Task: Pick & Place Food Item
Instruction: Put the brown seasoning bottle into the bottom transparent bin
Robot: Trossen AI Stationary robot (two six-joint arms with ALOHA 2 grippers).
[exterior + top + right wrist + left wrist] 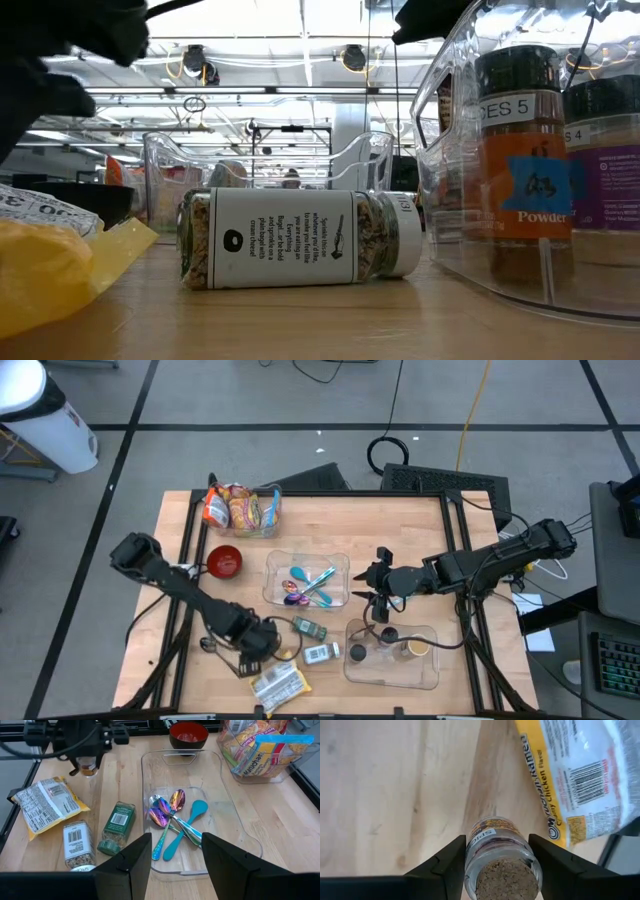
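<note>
Left wrist view shows the left gripper [501, 865] with its two dark fingers pressed against either side of a small clear glass spice jar [502, 862] filled with brown powder, so the pincer stands partly closed and has the jar in hand, just beside the yellow-and-white ramen packet [580, 780] on the wooden table [385, 795]. From the right wrist view the same jar [88, 767] hangs lifted off the board under the left arm, above the packet's corner. The right gripper [176, 852] hovers just beside the clear plastic tray [220, 775] of coloured spoons, its fingers apart and holding nothing. The likely target, judged from the overhead view, is the clear plastic bin [392, 657] already holding spice jars at the table's near right. The grip sits on smooth round glass, so the jar could twist or slide out if swung quickly; its path also crosses the green-lidded jar [116, 826] and the white-labelled jar [77, 845] lying on the table, which a low carry could knock.
</note>
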